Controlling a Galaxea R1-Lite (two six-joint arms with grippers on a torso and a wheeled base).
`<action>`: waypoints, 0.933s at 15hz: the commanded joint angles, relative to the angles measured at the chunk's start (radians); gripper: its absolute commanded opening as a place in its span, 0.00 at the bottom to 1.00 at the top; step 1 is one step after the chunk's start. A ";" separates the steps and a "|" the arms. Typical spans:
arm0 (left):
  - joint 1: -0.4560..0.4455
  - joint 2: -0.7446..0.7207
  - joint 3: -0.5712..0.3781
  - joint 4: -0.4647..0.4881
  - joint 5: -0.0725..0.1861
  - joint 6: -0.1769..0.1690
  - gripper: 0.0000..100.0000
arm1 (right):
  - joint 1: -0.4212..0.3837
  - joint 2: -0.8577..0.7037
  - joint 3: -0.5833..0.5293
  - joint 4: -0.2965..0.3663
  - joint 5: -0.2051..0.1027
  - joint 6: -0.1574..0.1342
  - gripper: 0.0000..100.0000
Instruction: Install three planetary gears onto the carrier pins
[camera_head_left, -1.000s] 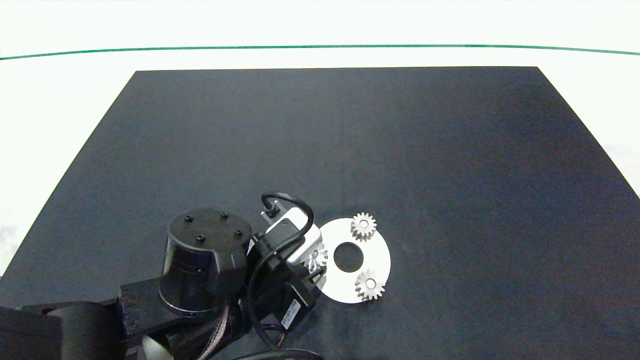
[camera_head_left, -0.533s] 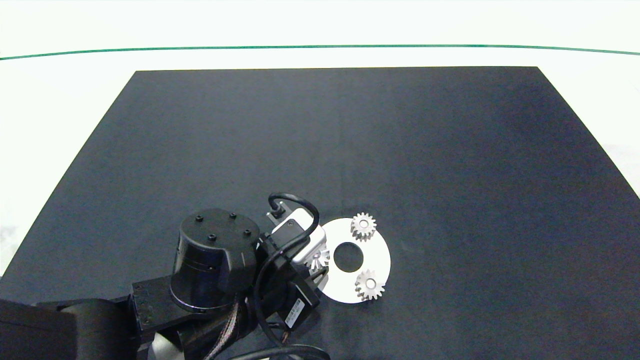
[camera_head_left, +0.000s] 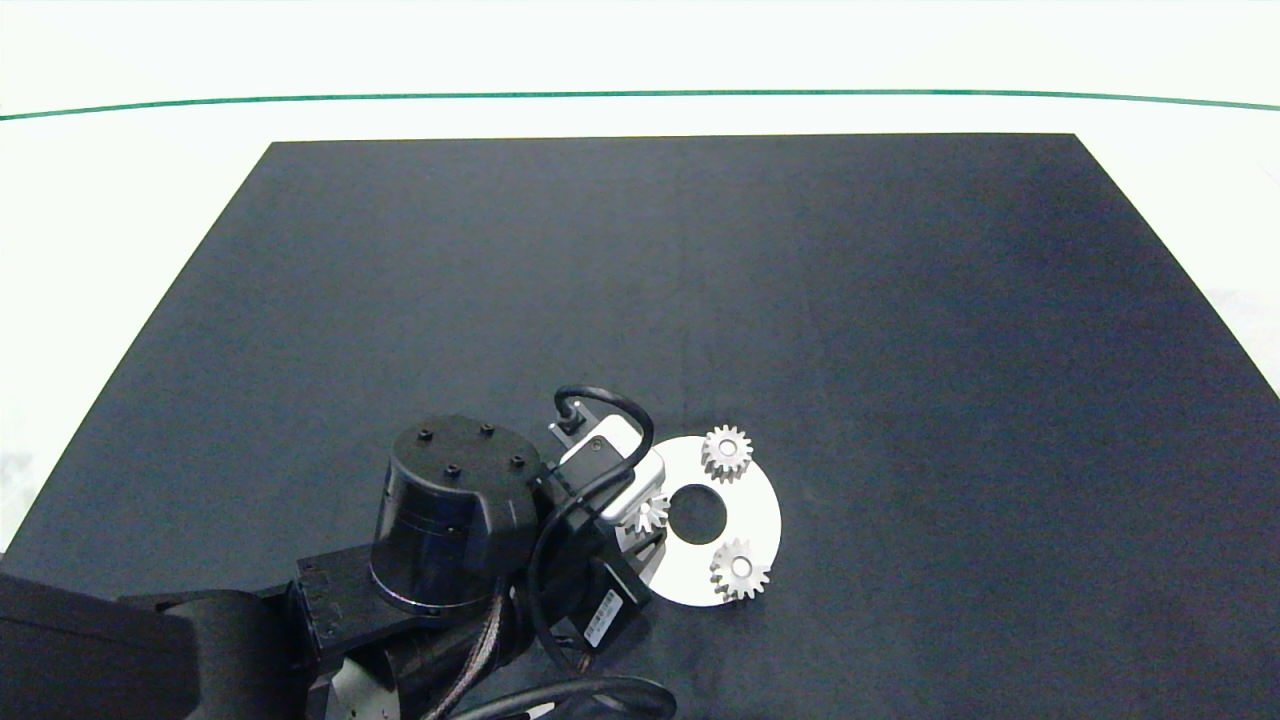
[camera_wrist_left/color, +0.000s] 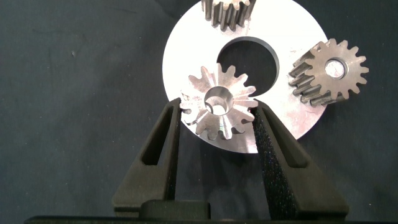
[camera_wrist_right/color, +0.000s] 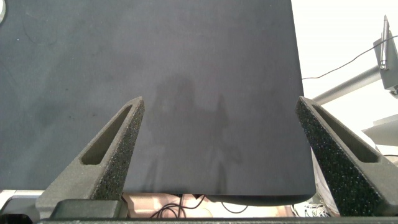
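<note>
Over the last second the left hand (camera_head_left: 648, 520) has moved the third planetary gear (camera_head_left: 650, 513) slightly inward and down over the white carrier disc (camera_head_left: 755, 505). Its fingers are clamped on that gear, one on each flank. The gear now is held tilted at the hole's left side, not flat on the disc. That suggests the last of the three placements is under way but not seated: the gear needs to level out and drop over its pin.

The other two planetary gears are already mounted, one (camera_head_left: 727, 453) on the far side of the centre hole and one (camera_head_left: 740, 570) on the near side, each lying flat with a pale pin end showing in its bore.

The head view shows most of the disc on the dark surface (camera_head_left: 900, 300) and both seated gears, but the arm covers much of the held gear. The left wrist view looks straight onto that gear (camera_wrist_left/color: 219, 109), showing its open bore, its lean, and the padded fingers (camera_wrist_left/color: 270, 140) pressing its teeth; whether the third pin lies beneath it cannot be told. The right hand (camera_wrist_right/color: 217, 155) appears only in its own wrist view, fingers wide apart and gripping nothing, over bare surface well away from the disc
</note>
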 joint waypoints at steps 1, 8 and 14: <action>0.003 0.008 -0.003 -0.001 0.001 0.003 0.13 | 0.002 -0.002 0.002 0.004 -0.002 -0.001 1.00; 0.009 -0.001 -0.011 -0.001 0.001 0.003 0.13 | 0.002 -0.006 0.003 0.004 -0.002 -0.001 1.00; 0.013 -0.005 -0.010 -0.001 0.001 0.001 0.13 | 0.003 -0.008 0.005 0.004 -0.002 -0.001 1.00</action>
